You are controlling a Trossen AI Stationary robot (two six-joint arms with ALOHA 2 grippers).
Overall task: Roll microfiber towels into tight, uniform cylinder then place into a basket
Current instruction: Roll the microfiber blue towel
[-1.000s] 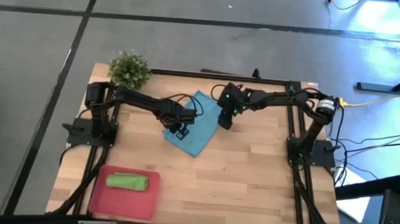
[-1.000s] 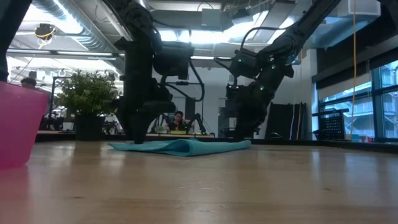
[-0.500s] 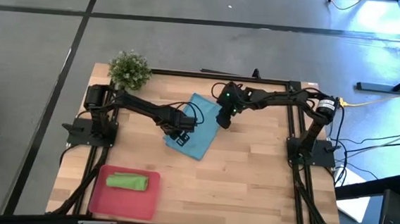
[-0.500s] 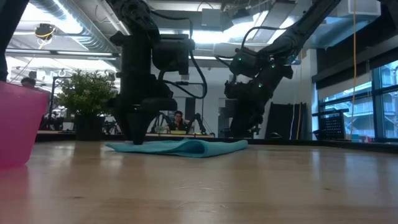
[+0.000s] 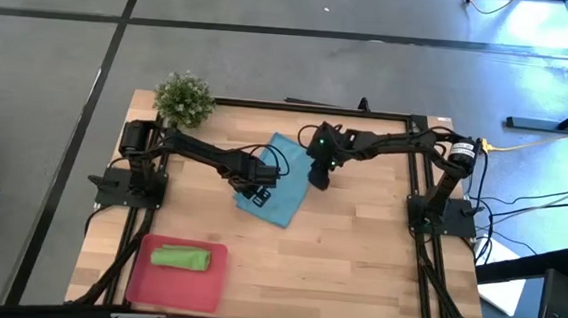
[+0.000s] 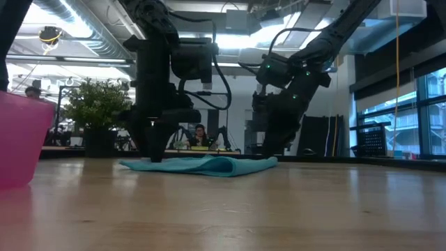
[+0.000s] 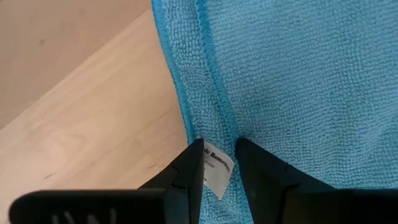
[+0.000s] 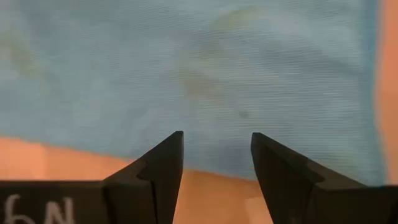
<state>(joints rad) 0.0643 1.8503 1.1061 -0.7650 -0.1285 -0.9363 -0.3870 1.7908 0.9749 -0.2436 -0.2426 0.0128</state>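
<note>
The light blue towel (image 5: 283, 174) lies spread on the table's middle, a low fold along it in the low view (image 6: 209, 165). My left gripper (image 5: 254, 191) points down at the towel's near-left edge and is part open on it (image 7: 217, 155). My right gripper (image 5: 318, 178) is open just over the towel's right edge (image 8: 214, 146); whether it touches the cloth I cannot tell. The lime green towel (image 5: 181, 258) lies rolled in the pinkish-red basket (image 5: 145, 280) at the near left. My left gripper is at the blue towel's hemmed edge (image 7: 214, 127) with its two fingers apart, right at the white label (image 7: 219, 171). The fingers come from above, pointing down (image 6: 155, 155). The towel lies on the table, slack.
A small bushy plant (image 5: 184, 98) stands at the far left corner. The basket's wall shows at the low view's left (image 6: 21, 139). Bare wood lies near and right of the towel (image 5: 357, 254). A person sits in the room behind (image 6: 201, 134).
My left gripper has gone a little toward the table's near edge, and the blue towel's left part has slid slightly with it. My right gripper has stayed by the towel's right edge.
</note>
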